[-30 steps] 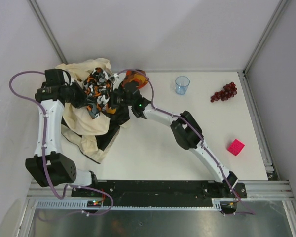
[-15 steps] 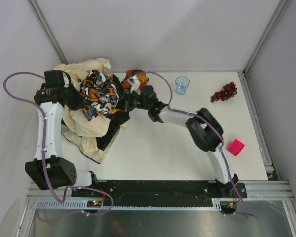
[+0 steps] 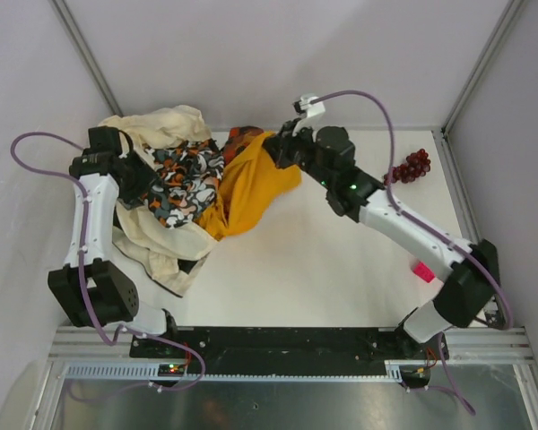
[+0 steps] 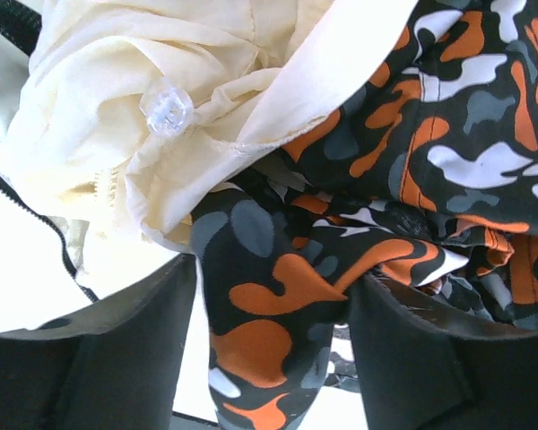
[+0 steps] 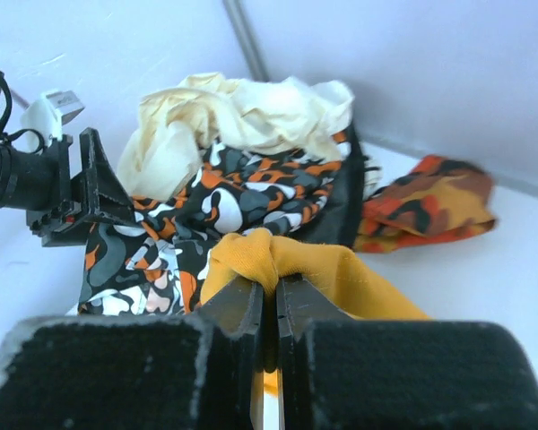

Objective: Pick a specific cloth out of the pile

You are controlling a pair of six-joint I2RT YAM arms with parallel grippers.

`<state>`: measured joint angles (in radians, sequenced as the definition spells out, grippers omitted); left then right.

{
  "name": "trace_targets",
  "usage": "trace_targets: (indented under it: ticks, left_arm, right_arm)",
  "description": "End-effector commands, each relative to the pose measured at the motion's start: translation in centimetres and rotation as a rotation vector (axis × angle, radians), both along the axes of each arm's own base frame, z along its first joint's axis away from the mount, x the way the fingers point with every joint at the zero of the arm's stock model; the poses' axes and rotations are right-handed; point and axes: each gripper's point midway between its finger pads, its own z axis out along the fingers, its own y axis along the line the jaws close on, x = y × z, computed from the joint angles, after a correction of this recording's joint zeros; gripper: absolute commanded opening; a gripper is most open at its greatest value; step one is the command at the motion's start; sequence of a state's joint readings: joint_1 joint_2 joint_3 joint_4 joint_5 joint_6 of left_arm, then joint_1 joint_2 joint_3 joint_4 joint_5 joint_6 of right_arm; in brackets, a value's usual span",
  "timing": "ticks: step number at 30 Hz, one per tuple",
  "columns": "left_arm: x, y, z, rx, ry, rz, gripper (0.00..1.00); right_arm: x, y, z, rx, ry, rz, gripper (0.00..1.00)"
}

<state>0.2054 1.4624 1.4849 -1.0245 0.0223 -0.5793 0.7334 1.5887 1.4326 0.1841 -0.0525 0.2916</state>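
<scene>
From above, the plain mustard-yellow fabric towel point(image 3: 247, 193) lies stretched rightward from the heap of soft fabrics point(image 3: 157, 125) at the far left of the white table point(image 3: 341, 269), its far corner pinched by the right gripper point(image 3: 282, 152). The left gripper point(image 3: 142, 184) sits in the heap.

Left wrist: fingers point(image 4: 117, 358) spread, orange-black-white patterned cloth point(image 4: 278, 305) hanging between them, cream sheet point(image 4: 117, 134) beside.

Right wrist: jaws pressed together on a towel fold

A white table point(image 3: 323, 260) carries a pile point(image 3: 161, 193) of cream and orange-black-white patterned fabric, left of the right gripper point(image 3: 282, 150). A mustard-yellow cloth point(image 3: 247, 193) runs from that gripper down onto the tabletop. Dark red grapes point(image 3: 407, 167) lie to the gripper's right. A pink block point(image 3: 421, 270), partly hidden, sits further right, nearer the arm bases.
</scene>
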Motion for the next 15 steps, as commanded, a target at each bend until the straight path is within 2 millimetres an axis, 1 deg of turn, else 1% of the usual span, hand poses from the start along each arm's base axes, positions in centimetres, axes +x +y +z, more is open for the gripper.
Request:
trace_targets:
  ticks: [1, 2, 3, 4, 6, 9, 11, 13, 15]
  left_arm:
    - [0.2, 0.8, 0.1, 0.018, -0.005, 0.041, 0.82]
    - [0.2, 0.8, -0.1, 0.015, -0.001, 0.042, 0.91]
    - [0.2, 0.8, -0.2, 0.013, 0.003, 0.043, 0.95]
    - [0.1, 0.7, -0.4, 0.01, 0.007, 0.046, 0.97]
    - [-0.2, 0.8, -0.6, 0.013, 0.014, 0.056, 0.99]
    - [-0.5, 0.8, -0.5, 0.016, 0.012, 0.065, 0.99]
    - [-0.7, 0.7, -0.2, 0.016, 0.002, 0.068, 1.0]
    - [-1.0, 0.7, 0.3, 0.027, -0.015, 0.076, 1.0]
    - [-1.2, 0.5, 1.2, 0.052, -0.04, 0.078, 1.0]
  right_arm:
    - [-1.1, -6.2, 7.3, -0.076, -0.17, -0.2, 0.0]
    - [-1.7, -7.1, 8.8, -0.086, -0.192, -0.217, 0.0]
    - [-2.2, -7.9, 9.9, -0.102, -0.218, -0.248, 0.0]
    - [-2.8, -9.0, 11.5, -0.117, -0.254, -0.286, 0.0]
    - [-4.0, -10.7, 14.4, -0.122, -0.311, -0.337, 0.0]
    - [-5.7, -14.1, 19.6, -0.096, -0.377, -0.418, 0.0]
    - [-7.1, -15.8, 22.9, -0.068, -0.423, -0.437, 0.0]
    - [-8.7, -16.2, 25.3, -0.035, -0.463, -0.4, 0.0]
    - [-9.9, -15.9, 26.2, -0.037, -0.472, -0.343, 0.0]
